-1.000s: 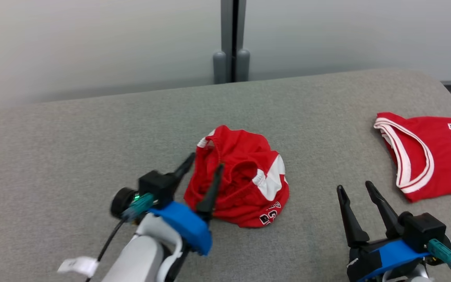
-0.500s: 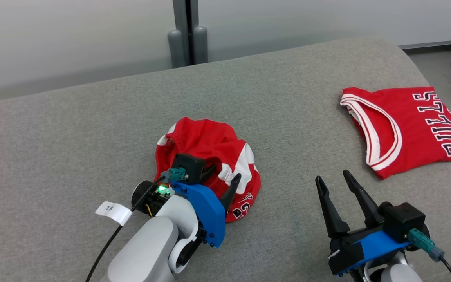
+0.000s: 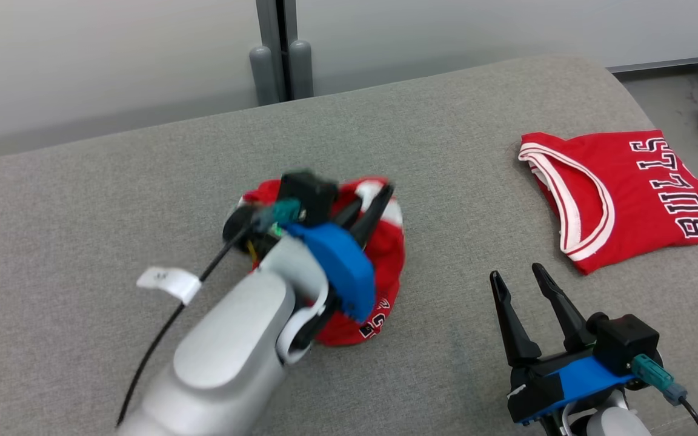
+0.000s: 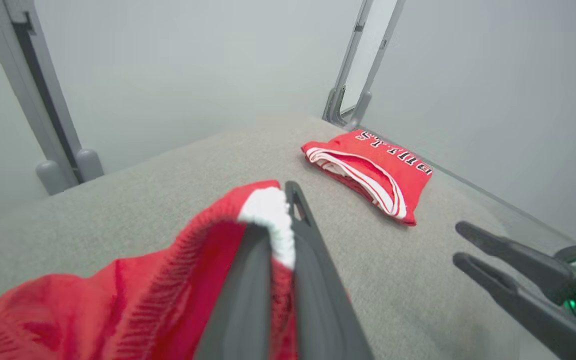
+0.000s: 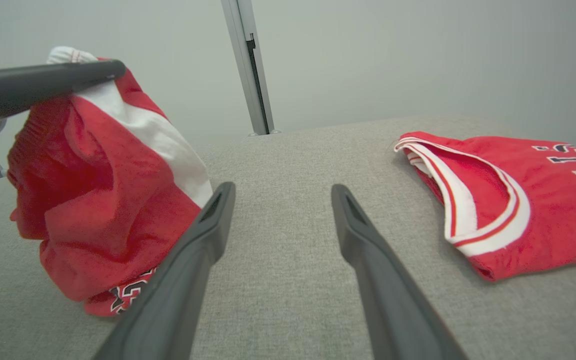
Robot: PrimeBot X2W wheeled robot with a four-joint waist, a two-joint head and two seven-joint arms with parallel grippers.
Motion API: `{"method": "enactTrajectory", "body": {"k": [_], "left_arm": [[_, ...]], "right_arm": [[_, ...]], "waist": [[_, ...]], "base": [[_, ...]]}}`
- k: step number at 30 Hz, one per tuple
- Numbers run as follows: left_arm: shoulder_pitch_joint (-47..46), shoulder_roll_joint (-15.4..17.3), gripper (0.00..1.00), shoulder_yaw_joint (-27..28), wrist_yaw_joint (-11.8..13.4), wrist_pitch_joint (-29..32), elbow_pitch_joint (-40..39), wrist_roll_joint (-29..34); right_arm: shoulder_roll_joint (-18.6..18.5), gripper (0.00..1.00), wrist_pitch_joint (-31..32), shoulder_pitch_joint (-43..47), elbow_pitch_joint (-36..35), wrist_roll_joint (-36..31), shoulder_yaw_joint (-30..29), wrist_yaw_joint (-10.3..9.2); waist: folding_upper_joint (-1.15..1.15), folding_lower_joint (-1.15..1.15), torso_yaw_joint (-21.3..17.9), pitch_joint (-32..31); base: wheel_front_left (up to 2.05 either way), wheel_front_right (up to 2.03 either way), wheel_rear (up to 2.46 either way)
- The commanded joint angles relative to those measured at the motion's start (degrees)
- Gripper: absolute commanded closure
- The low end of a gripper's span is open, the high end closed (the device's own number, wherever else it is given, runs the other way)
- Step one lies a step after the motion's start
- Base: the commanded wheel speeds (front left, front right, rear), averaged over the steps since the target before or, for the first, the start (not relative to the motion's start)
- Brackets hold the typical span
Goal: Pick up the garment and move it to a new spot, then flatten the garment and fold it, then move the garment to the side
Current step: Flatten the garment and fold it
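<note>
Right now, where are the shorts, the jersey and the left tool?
shorts [image 5: 108,210]: right wrist view, red fabric under the white stripe.
jersey [image 3: 640,194]: head view, red chest beside the neck trim.
left tool [image 4: 274,207]: left wrist view, between its fingertips, on the waistband.

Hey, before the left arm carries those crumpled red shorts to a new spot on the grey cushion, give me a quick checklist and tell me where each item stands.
1. Left gripper shut on the white-trimmed waistband of the crumpled red shorts: ok.
2. Shorts fully lifted off the grey fabric cushion: not ok, their lower bunch rests on it.
3. Right gripper open and holding nothing: ok.
4. Folded red Bulls jersey lying apart from the shorts: ok.
5. How many cloth layers are pinched: cannot tell.
</note>
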Motion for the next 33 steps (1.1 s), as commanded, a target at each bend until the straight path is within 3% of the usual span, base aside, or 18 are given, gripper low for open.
{"method": "enactTrajectory", "body": {"k": [1, 7, 8, 11, 15, 19, 22, 26, 29, 33], "left_arm": [[-4.8, 0.7, 1.00, -1.4, -0.4, -1.6, -1.9, -1.0], [-13.7, 2.7, 1.00, -4.5, -0.3, -5.5, -6.1, -7.6], [-15.9, 3.3, 1.00, -6.3, -0.3, -6.4, -8.5, -11.8], [-16.9, 4.7, 1.00, -8.0, -0.4, -6.9, -11.1, -16.8], [-15.2, 9.9, 1.00, -11.0, -0.3, -6.5, -15.3, -24.8], [-10.8, 18.0, 1.00, -15.2, -0.3, -3.7, -17.4, -31.1], [-7.9, 24.5, 1.00, -18.0, -0.3, -2.0, -16.2, -31.4], [-4.3, 29.2, 1.00, -19.6, 0.5, -3.6, -12.7, -29.2], [-1.5, 30.2, 1.00, -19.6, 2.7, -6.2, -9.7, -28.1], [2.8, 28.8, 1.00, -17.8, 6.9, -10.9, -6.0, -29.7]], "right_arm": [[0.2, 0.00, -0.1, -1.0, 0.1, -0.1, 0.1, 0.03], [0.2, 0.00, 0.3, -1.6, 0.1, -0.2, 1.0, 0.02], [0.2, 0.00, 0.0, -1.8, 0.1, 0.1, 1.2, 0.03], [0.1, 0.00, -0.1, -1.6, 0.2, 0.2, 1.3, 0.03], [0.1, 0.00, -0.2, -1.0, 0.3, 0.3, 0.9, 0.03], [0.1, 0.00, -0.5, -0.8, 0.3, 0.6, 0.7, 0.03], [0.1, 0.00, -0.5, -0.5, 0.3, 0.5, 0.8, 0.03], [0.1, 0.00, -0.5, -0.3, 0.6, 0.8, 1.0, 0.03], [0.1, 0.00, -0.4, -0.5, 0.5, 0.8, 1.3, 0.02], [-0.3, 0.00, -0.1, -0.5, 0.1, 0.5, 0.7, 0.03]], "waist": [[0.00, 0.00, 0.3, 0.1], [0.00, 0.00, -0.4, 0.2], [0.00, 0.00, -0.6, 0.1], [0.00, 0.00, -0.7, 0.0], [0.00, 0.00, -0.4, -0.1], [0.00, 0.00, 0.5, -0.3], [0.00, 0.00, 1.9, -0.4], [0.00, 0.00, 4.1, -0.7], [0.00, 0.00, 5.5, -0.9], [0.00, 0.00, 7.1, -1.2]], "base": [[0.00, 0.00, 0.00], [0.00, 0.00, 0.00], [0.00, 0.00, 0.00], [0.00, 0.00, 0.00], [0.00, 0.00, 0.00], [0.00, 0.00, 0.00], [0.00, 0.00, 0.00], [0.00, 0.00, 0.00], [0.00, 0.00, 0.00], [0.00, 0.00, 0.00]]}}
